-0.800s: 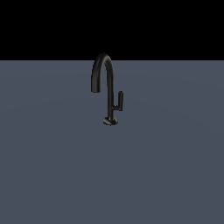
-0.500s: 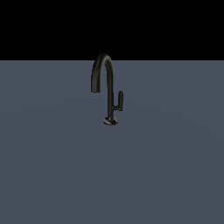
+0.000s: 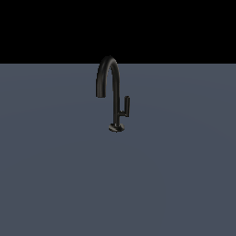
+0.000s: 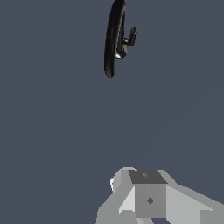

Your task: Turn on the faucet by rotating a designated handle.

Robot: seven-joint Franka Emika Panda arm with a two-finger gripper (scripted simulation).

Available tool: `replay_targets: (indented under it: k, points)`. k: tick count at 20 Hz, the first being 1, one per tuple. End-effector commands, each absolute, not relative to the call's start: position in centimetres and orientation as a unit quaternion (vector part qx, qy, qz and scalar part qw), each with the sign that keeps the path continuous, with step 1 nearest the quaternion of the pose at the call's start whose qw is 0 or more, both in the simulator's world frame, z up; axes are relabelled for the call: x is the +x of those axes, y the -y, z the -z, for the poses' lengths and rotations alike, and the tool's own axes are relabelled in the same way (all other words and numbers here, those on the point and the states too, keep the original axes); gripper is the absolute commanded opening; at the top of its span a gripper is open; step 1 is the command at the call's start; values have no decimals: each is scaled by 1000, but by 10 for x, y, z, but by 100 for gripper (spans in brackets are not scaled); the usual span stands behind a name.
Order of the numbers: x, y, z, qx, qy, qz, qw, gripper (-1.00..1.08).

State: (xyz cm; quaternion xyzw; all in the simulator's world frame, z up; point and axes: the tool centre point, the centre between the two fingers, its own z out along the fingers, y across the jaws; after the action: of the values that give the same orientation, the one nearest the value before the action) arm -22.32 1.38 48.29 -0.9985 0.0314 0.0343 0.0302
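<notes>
Seen from above, the black gooseneck faucet [image 4: 113, 41] stands on a plain grey-blue surface [image 4: 52, 131], its arched spout foreshortened into a narrow loop. The short handle [image 4: 132, 36] juts from the stem on a small stub. The grey gripper [image 4: 146, 197] is well apart from the faucet, its fingertips unclear.

I log one faucet [image 3: 112, 83]: slim, black, upright, arched spout curving toward the exterior view's left, round base. Its handle [image 3: 126, 105]: short vertical bar on a stub, on the exterior view's right of the stem.
</notes>
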Motion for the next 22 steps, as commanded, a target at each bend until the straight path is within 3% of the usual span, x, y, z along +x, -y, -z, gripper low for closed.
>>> replay_targets:
  k: [1, 22]
  points:
    - [-213, -15, -481, -997, -46, -45, 43, -100]
    - [-84, -6, -437, -937, -218, -176, 207, -100]
